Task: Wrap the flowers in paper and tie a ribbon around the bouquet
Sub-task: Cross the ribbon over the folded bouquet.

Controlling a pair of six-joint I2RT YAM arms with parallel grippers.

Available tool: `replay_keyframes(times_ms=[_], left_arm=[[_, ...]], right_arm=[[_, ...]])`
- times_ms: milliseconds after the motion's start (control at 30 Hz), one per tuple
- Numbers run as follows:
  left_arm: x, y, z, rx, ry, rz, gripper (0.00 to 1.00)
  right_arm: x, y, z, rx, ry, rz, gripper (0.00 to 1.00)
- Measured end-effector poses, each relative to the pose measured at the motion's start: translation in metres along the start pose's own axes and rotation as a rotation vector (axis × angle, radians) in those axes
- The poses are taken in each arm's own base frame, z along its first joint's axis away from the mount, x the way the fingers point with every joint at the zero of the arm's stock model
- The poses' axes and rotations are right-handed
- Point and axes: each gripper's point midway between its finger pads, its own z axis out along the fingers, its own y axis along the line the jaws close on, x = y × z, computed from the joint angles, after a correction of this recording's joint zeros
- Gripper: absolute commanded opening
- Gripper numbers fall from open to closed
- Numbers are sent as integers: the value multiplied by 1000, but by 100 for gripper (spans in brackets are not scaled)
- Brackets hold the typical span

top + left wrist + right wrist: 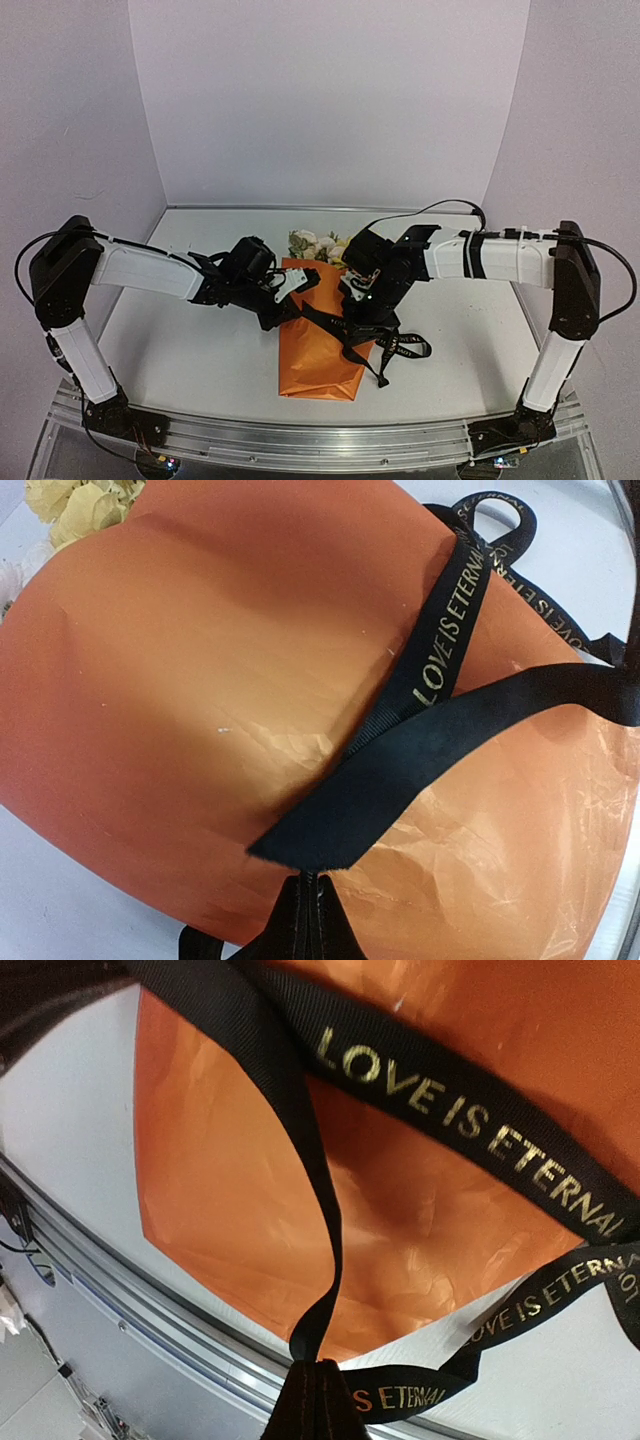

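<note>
The bouquet lies on the table, its orange paper [315, 360] wrapped into a cone with the narrow end toward me. The pale yellow and cream flowers [315, 243] poke out at the far end. A black ribbon [400, 346] with gold lettering crosses the cone's middle and trails off to the right. My left gripper [298, 287] sits over the cone's left side. In the left wrist view the left gripper [310, 880] is shut on a flat end of the ribbon [345, 815]. My right gripper [318, 1365] is shut on another strand of the ribbon [315, 1260] above the paper [420, 1210].
An aluminium rail [320, 435] runs along the table's near edge, just past the cone's tip. White walls enclose the table [180, 340] at the back and on both sides. Both arms reach inward and meet over the bouquet.
</note>
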Motion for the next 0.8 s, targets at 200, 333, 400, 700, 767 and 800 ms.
replay_keyframes(times_ms=[200, 333, 400, 700, 767, 800], left_arm=[[-8, 4, -4, -21, -26, 4, 0], [-9, 7, -4, -39, -28, 1, 0], [-10, 9, -5, -50, -33, -1, 0], [-28, 16, -14, -89, -92, -4, 0], [-30, 17, -15, -95, -97, -3, 0], [-30, 17, -16, -99, -99, -3, 0]], right_arm=[[0, 5, 6, -21, 26, 23, 0], [10, 8, 10, -42, 64, 26, 0], [16, 5, 13, -48, 89, 35, 0], [30, 1, 13, -57, 123, 58, 0], [29, 2, 12, -59, 122, 58, 0], [28, 3, 11, -61, 119, 57, 0]])
